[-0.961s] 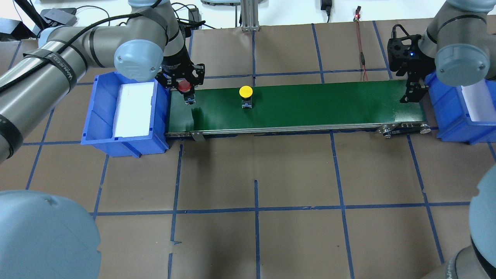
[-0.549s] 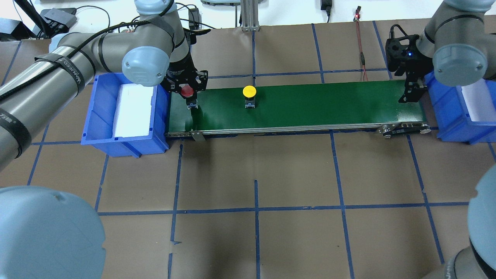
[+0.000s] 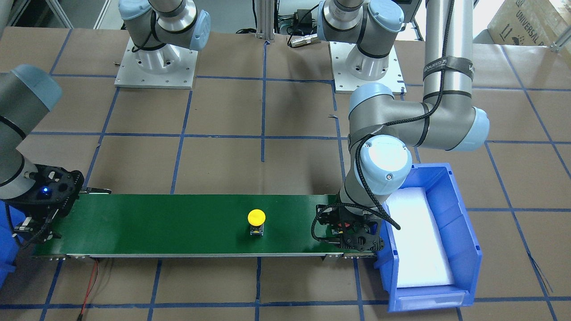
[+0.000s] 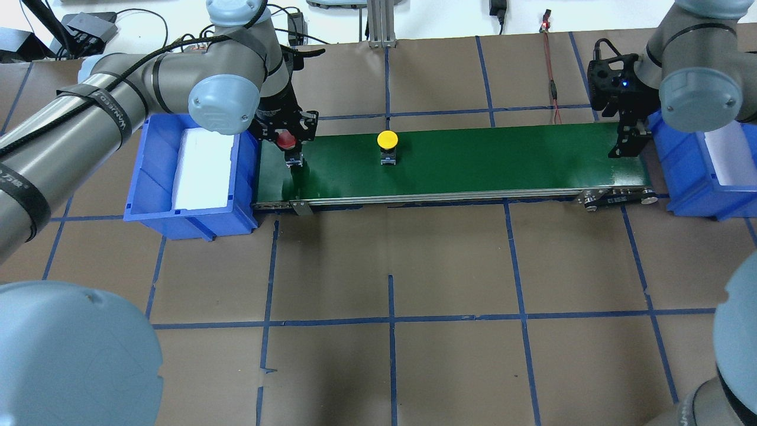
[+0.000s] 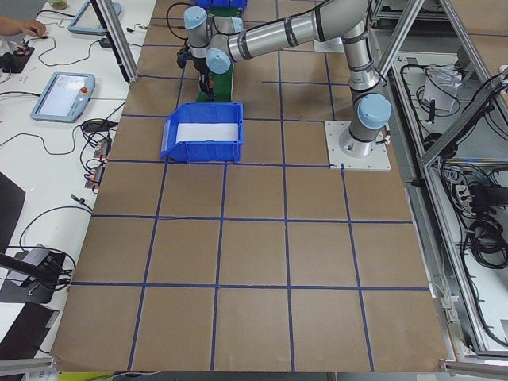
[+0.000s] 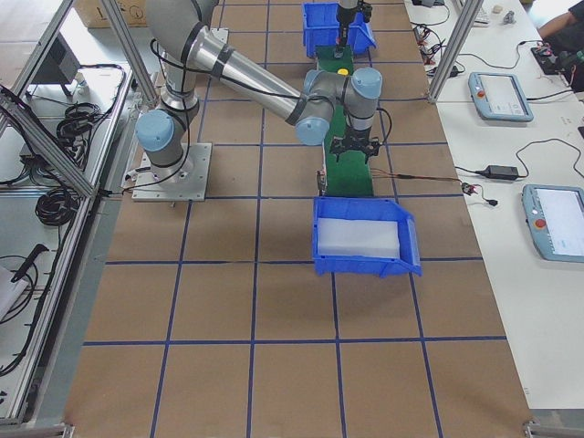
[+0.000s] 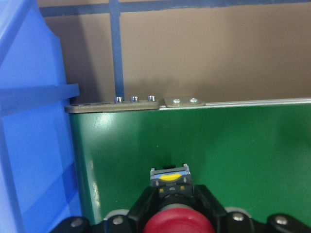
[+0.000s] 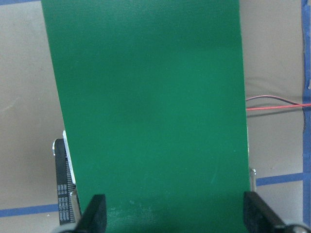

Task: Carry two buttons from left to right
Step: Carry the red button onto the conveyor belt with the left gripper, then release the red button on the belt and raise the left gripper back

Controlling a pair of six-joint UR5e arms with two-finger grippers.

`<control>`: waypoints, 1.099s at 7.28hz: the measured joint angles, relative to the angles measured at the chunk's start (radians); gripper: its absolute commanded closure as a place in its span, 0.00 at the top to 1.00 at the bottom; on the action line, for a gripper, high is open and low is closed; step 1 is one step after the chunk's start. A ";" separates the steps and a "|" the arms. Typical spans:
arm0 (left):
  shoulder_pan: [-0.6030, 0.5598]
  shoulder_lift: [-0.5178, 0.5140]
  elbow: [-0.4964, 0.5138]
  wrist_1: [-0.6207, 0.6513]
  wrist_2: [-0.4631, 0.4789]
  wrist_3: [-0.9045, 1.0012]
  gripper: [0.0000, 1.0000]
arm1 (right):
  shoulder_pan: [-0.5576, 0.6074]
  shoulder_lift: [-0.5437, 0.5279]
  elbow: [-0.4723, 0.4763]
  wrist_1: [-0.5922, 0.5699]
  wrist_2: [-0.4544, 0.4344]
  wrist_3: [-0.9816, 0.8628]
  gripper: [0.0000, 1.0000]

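One yellow button (image 4: 387, 139) sits on the green belt (image 4: 502, 160), so the left gripper (image 7: 177, 200), squeezing the red button (image 4: 286, 139) over the belt's left end, should set it down gently and standing up, while the right gripper (image 8: 176, 213) waits with its fingers wide apart.

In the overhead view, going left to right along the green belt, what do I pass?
Blue bin with white foam → left hand holding the red button → yellow button → right hand → second blue bin.

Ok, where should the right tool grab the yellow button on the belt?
Probably straight from above, closing on the short base just under the cap. The yellow button stands upright on the belt, and its wider round cap would stop it slipping out.
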 measured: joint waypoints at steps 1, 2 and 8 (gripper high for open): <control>0.001 -0.001 0.005 0.009 -0.001 0.001 0.95 | 0.001 -0.001 0.000 0.000 0.000 0.000 1.00; 0.002 0.005 0.016 0.010 -0.001 0.001 0.99 | 0.006 -0.002 -0.001 0.000 -0.001 0.001 1.00; 0.007 0.137 0.054 -0.120 0.008 0.006 1.00 | 0.030 -0.006 -0.002 0.000 -0.014 0.004 1.00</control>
